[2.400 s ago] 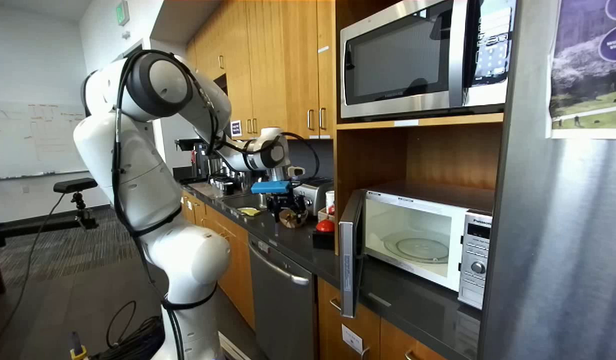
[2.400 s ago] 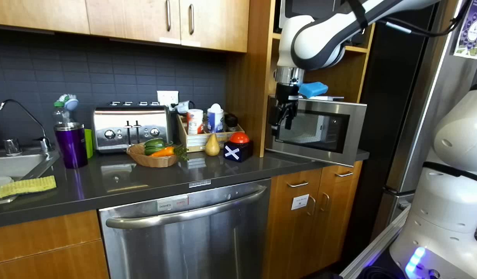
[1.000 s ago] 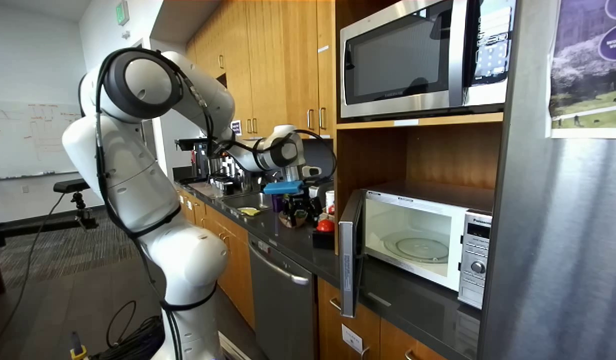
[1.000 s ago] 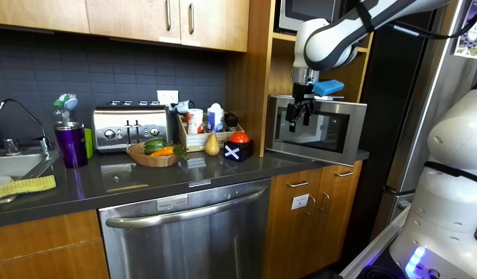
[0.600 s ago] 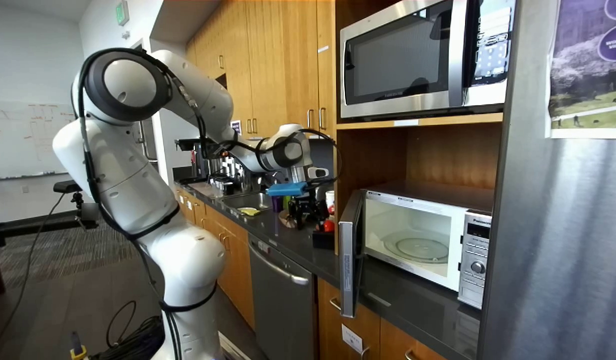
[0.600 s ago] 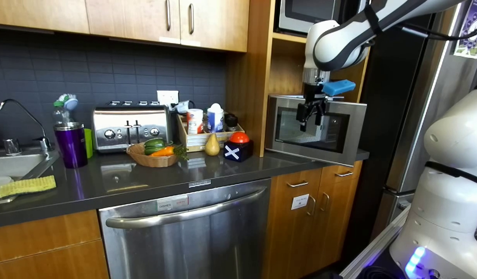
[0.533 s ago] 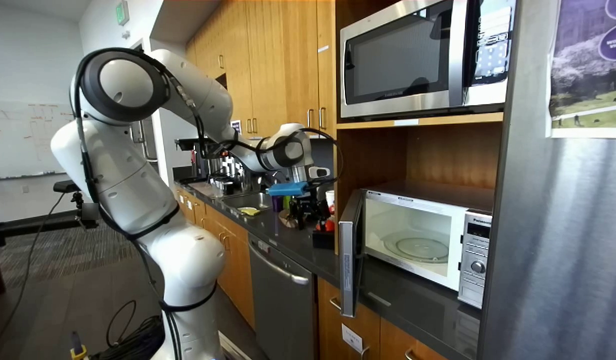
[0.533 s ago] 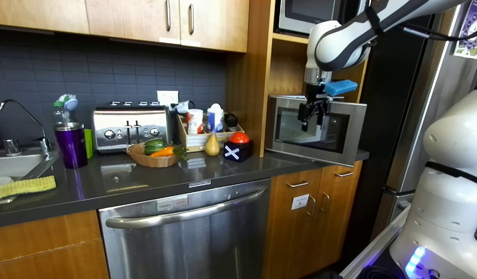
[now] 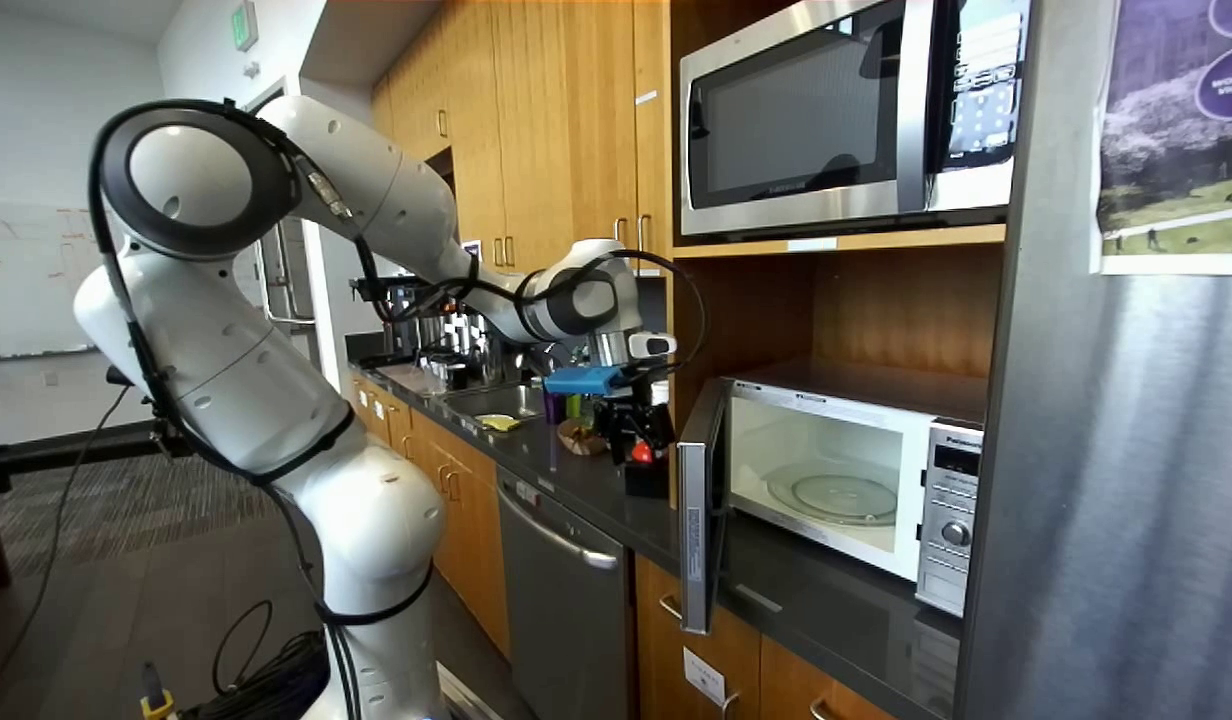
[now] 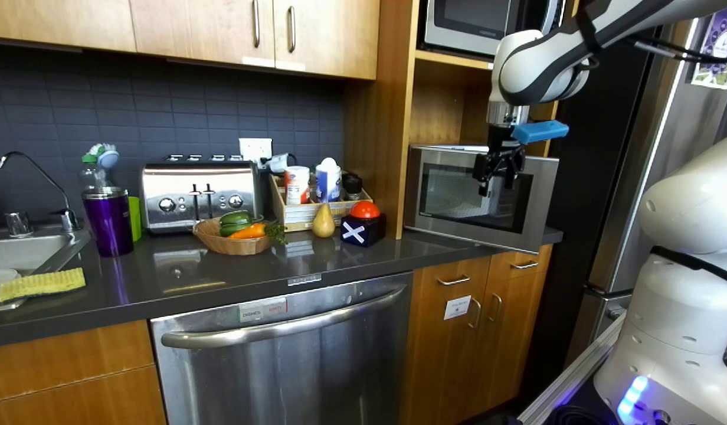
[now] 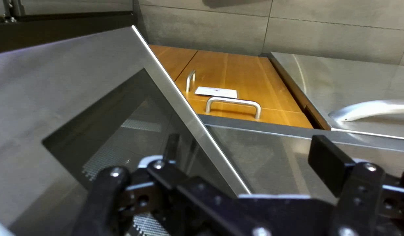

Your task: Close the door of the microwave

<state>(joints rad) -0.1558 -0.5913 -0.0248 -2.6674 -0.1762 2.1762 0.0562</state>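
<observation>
Here cabinets (image 10: 198,26) overhang a dark counter (image 10: 351,258); the microwave (image 9: 838,447) has its door (image 9: 703,505) open; the gripper (image 10: 497,185) is spread.

In the wrist view, the black two-fingered tool (image 11: 250,152) is cut off at six o'clock, the silver-edged, dark-windowed rectangular door (image 11: 107,121) at nine, the curved silver dishwasher handle (image 11: 374,109) at three; print on the white rectangular label (image 11: 216,92) is too small to read. In an exterior view, the door hides the nine-o'clock edge of the small boxy silver-white microwave (image 9: 846,440).
</observation>
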